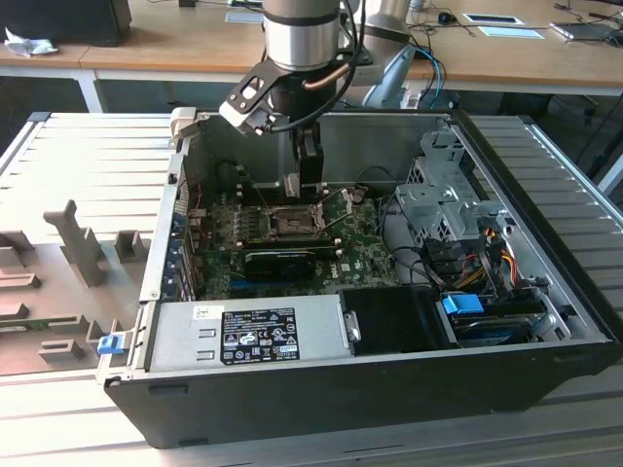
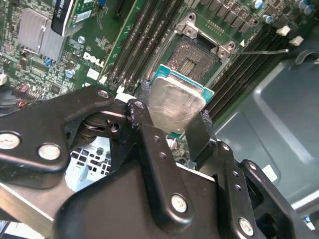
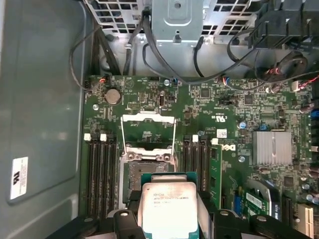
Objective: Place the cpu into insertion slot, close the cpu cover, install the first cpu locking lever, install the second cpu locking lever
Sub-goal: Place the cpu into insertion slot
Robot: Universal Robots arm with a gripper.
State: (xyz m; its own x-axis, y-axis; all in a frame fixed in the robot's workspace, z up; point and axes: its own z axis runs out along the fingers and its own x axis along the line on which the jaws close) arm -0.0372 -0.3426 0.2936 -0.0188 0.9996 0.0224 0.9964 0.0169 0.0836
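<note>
Black memory slots [image 3: 102, 174] beside insertion slot [image 3: 147, 167]

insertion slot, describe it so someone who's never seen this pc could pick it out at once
Inside the open computer case, look at the green motherboard on its floor. Near the board's middle, between two banks of long black memory slots, sits the insertion slot. Unlike those narrow slots it is square, dark and silvery-rimmed, with the cpu held near it in the jaws.
</note>
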